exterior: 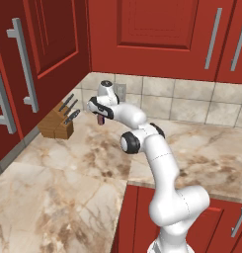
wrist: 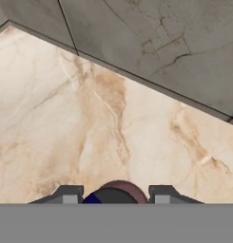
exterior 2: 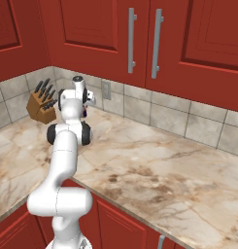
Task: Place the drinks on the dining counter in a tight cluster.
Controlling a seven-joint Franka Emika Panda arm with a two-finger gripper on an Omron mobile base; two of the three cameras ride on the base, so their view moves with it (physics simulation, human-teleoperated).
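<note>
A beige marble wall counter (exterior: 68, 168) runs into a corner under red cabinets (exterior 2: 96, 34), backed by grey tiles (wrist: 151, 38). The maroon can (wrist: 115, 192) sits between the gripper's (exterior: 100, 118) two finger tips (wrist: 68, 193), held above the counter top near the corner; the jaws are closed on its sides. A wooden knife block (exterior: 57, 123) stands close by to the left, apart from the can
</note>
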